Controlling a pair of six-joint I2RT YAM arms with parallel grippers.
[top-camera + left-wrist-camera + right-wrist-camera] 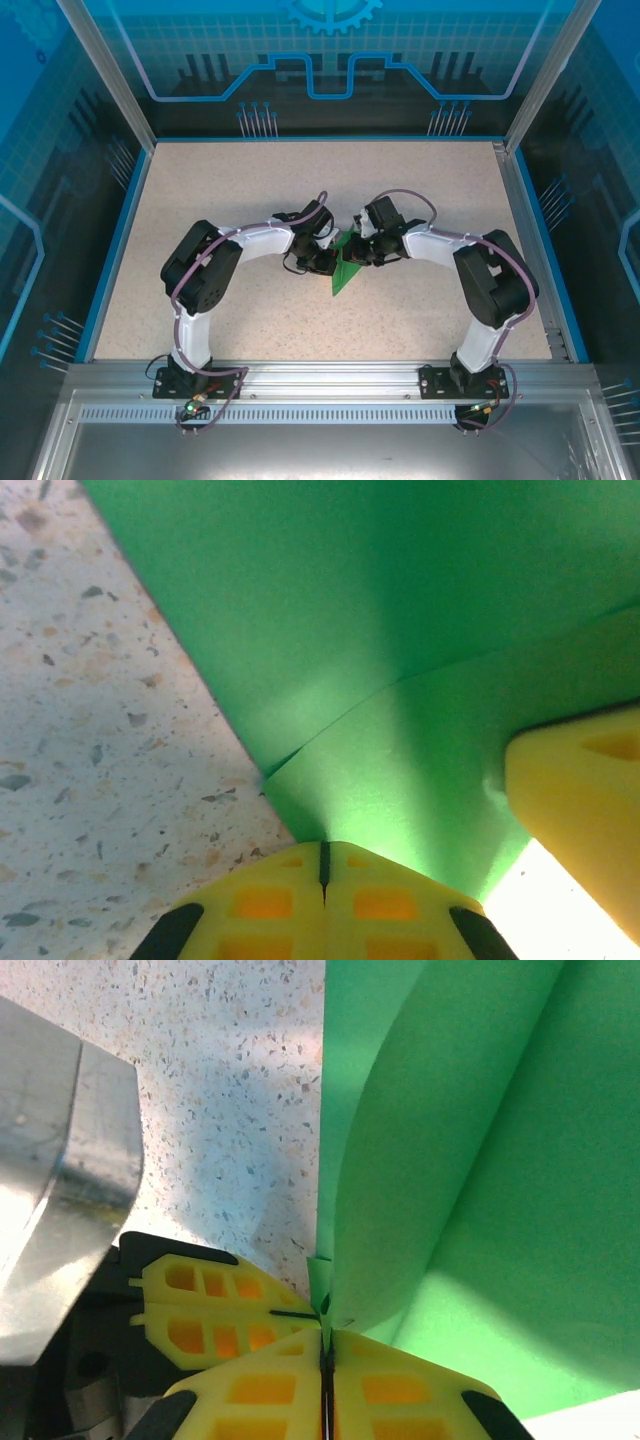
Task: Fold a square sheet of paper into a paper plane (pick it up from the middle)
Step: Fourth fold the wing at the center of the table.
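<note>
The square sheet of paper (345,274) is green and creased into a pointed triangular shape at the table's middle, its tip toward the near edge. My left gripper (327,262) comes at it from the left and my right gripper (366,252) from the right. In the left wrist view the left gripper (323,865) is shut, with the paper (400,660) rising from its tips and a fold line across it. In the right wrist view the right gripper (325,1348) is shut on a paper (470,1190) edge, layers fanning upward. The left gripper's yellow fingers (215,1305) sit right beside it.
The speckled table (250,190) has a blue rim and dark, blue-patterned walls on three sides. An aluminium rail (330,382) with both arm bases runs along the near edge. A grey metal part of the left arm (60,1170) stands close on the right wrist view's left.
</note>
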